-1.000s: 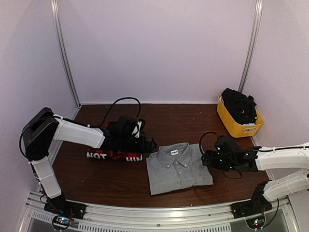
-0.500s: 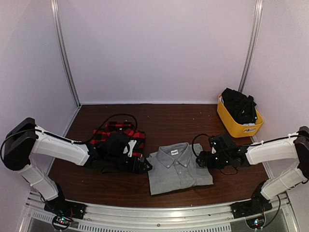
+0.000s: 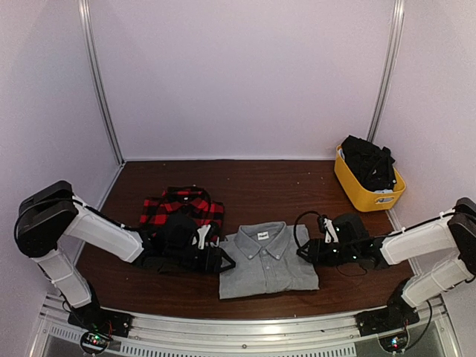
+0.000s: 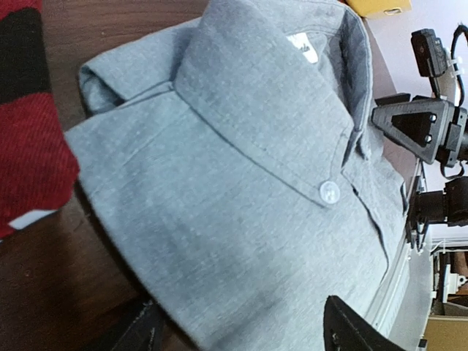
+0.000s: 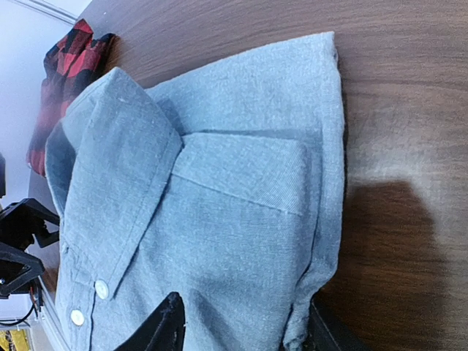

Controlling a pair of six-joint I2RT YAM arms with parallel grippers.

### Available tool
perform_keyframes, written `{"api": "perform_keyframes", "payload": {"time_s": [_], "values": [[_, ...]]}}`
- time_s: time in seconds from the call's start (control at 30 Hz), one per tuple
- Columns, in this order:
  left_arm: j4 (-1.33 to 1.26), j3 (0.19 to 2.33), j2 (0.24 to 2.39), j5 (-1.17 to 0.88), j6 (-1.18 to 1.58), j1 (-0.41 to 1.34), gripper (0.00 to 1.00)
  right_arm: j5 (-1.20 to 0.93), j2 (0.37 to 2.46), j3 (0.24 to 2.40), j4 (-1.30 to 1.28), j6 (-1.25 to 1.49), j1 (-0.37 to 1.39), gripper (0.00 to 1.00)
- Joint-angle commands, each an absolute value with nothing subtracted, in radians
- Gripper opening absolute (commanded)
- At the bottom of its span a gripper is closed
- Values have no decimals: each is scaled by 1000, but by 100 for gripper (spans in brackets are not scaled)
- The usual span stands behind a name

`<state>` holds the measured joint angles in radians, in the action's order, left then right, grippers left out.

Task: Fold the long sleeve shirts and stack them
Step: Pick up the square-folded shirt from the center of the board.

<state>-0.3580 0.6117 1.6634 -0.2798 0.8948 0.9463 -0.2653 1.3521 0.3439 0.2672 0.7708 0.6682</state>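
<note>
Two folded shirts: grey shirt (image 3: 268, 262) centre of table (image 3: 282, 186) near edge; plaid shirt (image 3: 182, 210) just left. Both left gripper (image 3: 223, 262) and right gripper (image 3: 303, 253): fingers spread astride grey sides, unclamped. Risk: uneven lift undoes folds

table (image 3: 268, 178): dark brown wood grain, under my left gripper (image 3: 223, 262) and my right gripper (image 3: 302, 253) | walls (image 3: 245, 74): plain pale lilac, ahead and outboard of each | posts (image 3: 100, 82): two silver uprights, far corners | rail (image 3: 245, 327): ribbed aluminium, behind both | light: even, soft shadows
</note>
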Motion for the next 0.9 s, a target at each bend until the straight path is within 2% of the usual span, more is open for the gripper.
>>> {"api": "perform_keyframes", "payload": {"time_s": [0.0,0.2,0.33,0.5,0.63,0.83,0.87], "values": [[-431,612,1734,-344,936,946,72,-338,1364,279,259,833,698,55],[-516,612,1760,-360,944,945,54,-367,1393,237,387,882,731,59],[-554,615,1770,-364,941,945,40,-389,1422,235,446,887,744,53],[-597,604,1762,-370,934,943,20,-390,1392,233,456,881,743,40],[-635,592,1743,-372,929,943,1,-393,1330,229,458,891,743,23],[-644,613,1694,-403,914,943,0,-379,1229,248,423,902,743,0],[-623,625,1680,-403,905,943,0,-372,1207,257,404,899,743,0]]}}
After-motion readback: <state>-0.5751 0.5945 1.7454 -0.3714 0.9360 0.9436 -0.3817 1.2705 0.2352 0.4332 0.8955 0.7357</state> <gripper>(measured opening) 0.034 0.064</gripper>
